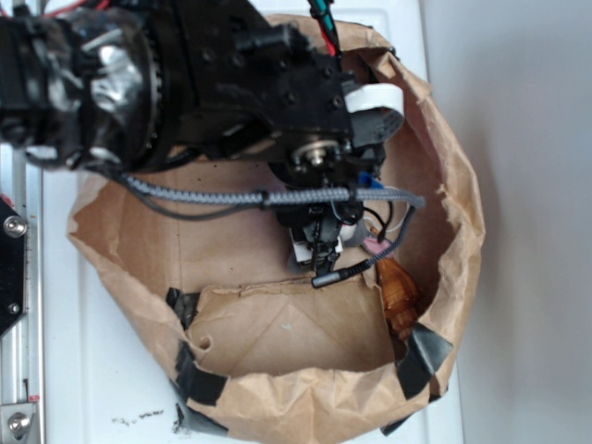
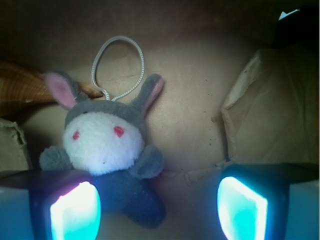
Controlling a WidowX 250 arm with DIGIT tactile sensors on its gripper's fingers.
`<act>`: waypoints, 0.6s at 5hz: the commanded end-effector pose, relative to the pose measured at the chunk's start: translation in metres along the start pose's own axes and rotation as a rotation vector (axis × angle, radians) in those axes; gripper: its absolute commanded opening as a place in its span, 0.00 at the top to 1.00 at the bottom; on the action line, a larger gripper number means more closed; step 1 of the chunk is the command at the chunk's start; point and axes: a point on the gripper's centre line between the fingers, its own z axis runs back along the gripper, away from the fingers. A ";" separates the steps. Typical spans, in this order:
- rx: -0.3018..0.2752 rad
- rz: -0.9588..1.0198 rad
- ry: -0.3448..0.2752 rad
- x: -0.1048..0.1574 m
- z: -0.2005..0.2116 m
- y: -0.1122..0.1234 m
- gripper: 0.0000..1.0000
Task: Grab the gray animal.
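My pincer (image 2: 159,210) with pads spread apart, gray plush bunny (image 2: 107,150) lying against my left pad (image 2: 75,212), unclamped, white loop cord (image 2: 117,67) beyond it, brown striped seashell (image 2: 22,87) far left, paper bag floor (image 2: 200,90) beneath.

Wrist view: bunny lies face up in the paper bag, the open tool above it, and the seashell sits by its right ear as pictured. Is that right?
Not quite. The wrist view shows the seashell by the left ear as pictured, at the frame's left edge. The rest holds: the bunny lies face up in the paper bag, with the tool open above it.
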 end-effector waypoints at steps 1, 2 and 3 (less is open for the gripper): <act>-0.124 -0.147 -0.052 0.022 0.023 -0.008 0.00; -0.157 -0.166 -0.023 0.021 0.028 -0.004 0.00; -0.185 -0.153 -0.032 0.033 0.036 -0.004 0.00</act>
